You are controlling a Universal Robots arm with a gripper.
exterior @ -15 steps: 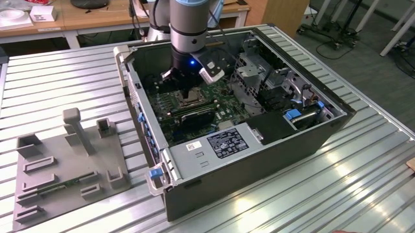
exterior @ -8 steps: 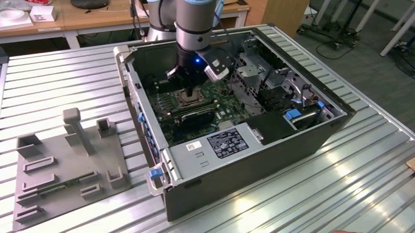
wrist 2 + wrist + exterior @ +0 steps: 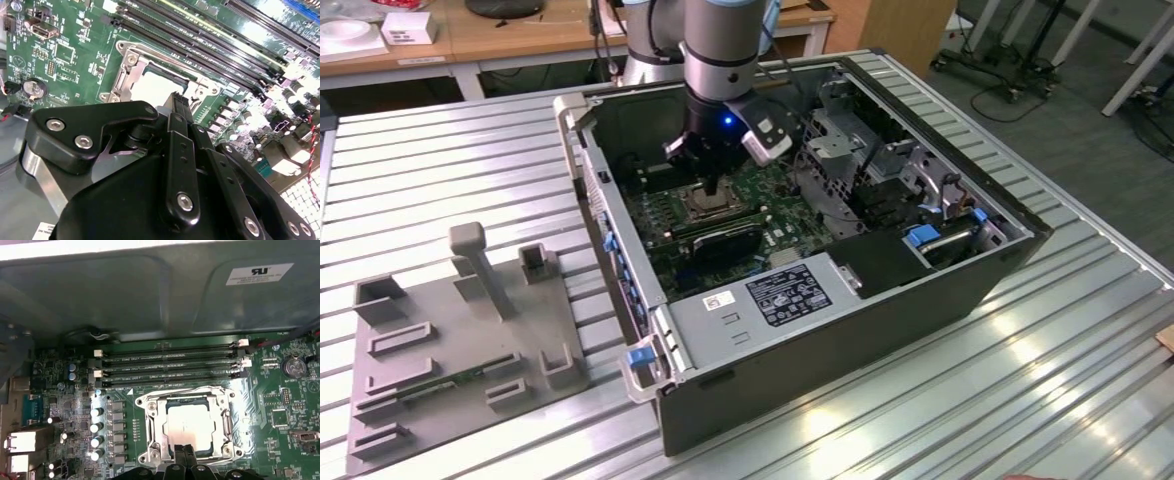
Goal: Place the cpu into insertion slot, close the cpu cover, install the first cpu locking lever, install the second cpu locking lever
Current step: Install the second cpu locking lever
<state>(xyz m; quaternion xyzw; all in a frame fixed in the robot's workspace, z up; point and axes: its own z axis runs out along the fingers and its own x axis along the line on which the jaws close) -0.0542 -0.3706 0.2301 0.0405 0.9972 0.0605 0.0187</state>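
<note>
Now claw (image 3: 186, 454) closed, tips over cpu (image 3: 190, 424) in cpu cover (image 3: 152, 426).

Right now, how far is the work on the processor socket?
Done: the cpu lies in the insertion slot, and the cpu cover looks folded down around it. In hand: the gripper hangs at the socket's edge, holding nothing that I can see. The locking lever on the memory-slot side looks flat along the socket; the other one cannot be judged from here.
</note>
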